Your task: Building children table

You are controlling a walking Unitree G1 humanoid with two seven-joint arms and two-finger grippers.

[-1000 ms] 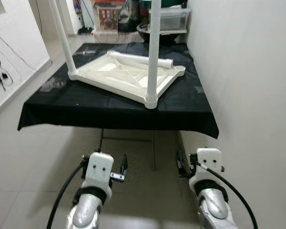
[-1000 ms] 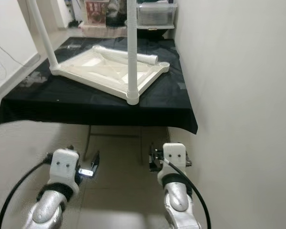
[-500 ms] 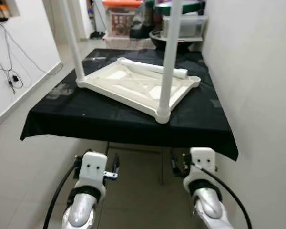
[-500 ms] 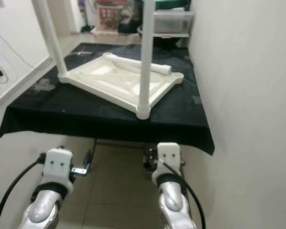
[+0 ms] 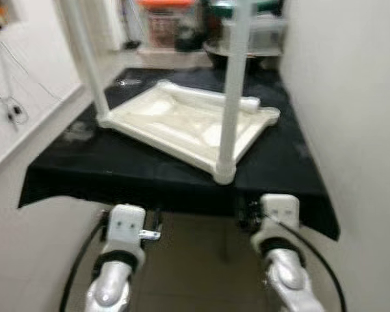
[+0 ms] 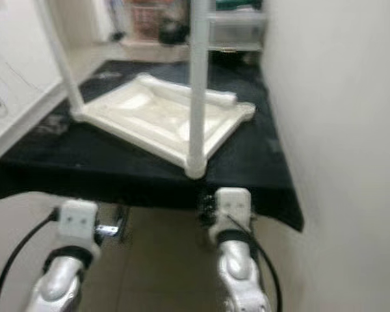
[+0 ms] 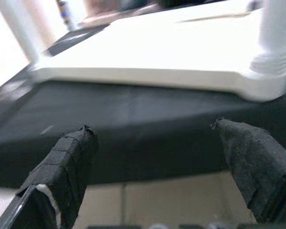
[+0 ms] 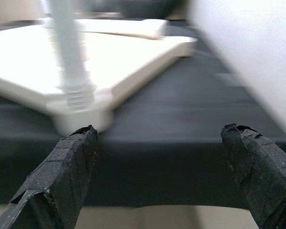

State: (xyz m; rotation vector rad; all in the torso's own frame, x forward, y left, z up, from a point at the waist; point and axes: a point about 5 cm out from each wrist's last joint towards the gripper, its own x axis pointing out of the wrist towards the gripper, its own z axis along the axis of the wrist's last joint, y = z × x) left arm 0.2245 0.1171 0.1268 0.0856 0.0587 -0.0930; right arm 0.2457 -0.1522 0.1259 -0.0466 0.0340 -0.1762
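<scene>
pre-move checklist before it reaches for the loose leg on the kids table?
1. Both grippers free: left gripper and right gripper have fingers spread with nothing between them. ok.
2. Tabletop lies upside down on the black cloth, flat as far as the blur allows. ok.
3. Legs already fitted: two upright, near leg and left leg. ok.
4. Loose leg lies across the tabletop's far side, behind the near leg; that leg may obstruct a straight reach. not ok.
5. Grippers are low, just in front of the cloth's front edge, so they must rise first. not ok.
6. Empty socket at the right corner: no leg stands in it. ok.
</scene>
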